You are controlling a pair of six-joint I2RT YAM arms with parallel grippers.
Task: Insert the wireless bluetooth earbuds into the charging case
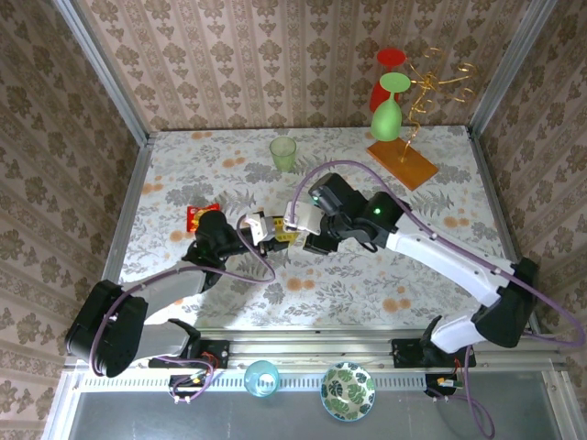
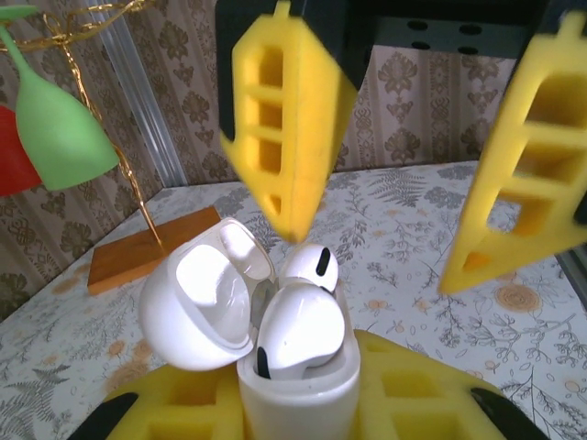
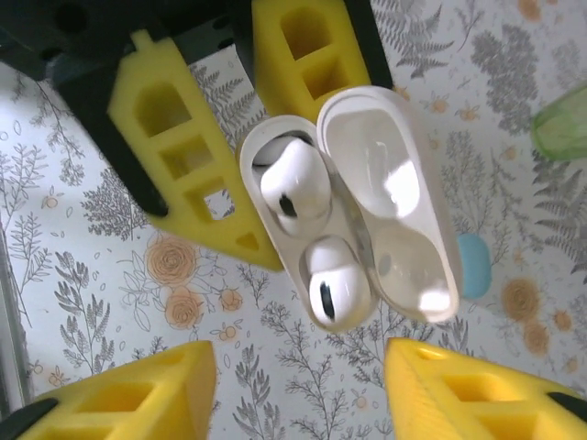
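The task looked nearly done. Both earbuds (image 2: 301, 330) sat in the case (image 2: 298, 394), one in each well, and nothing else showed inside it. The nearer one in the left wrist view stood high above the case's rim. By my judgement it might not have been fully seated and could want a light press. The farther earbud (image 2: 310, 268) sat lower. The lid (image 3: 390, 174) stood hinged open to one side of the case, not yet shut, so seating and perhaps closing seemed to be what was left.

The left hand (image 1: 260, 226) was clamped tight on the lower body of the case and held it upright. The right hand (image 3: 298, 367) hovered just above the case, its fingers well apart and gripping nothing.

A small pale-blue piece (image 3: 472, 266) showed just past the edge of the case's lid, down on the bench (image 1: 413, 266). I could not tell what it was. A green cup (image 1: 283, 153) stood well beyond the case, its contents not discernible.
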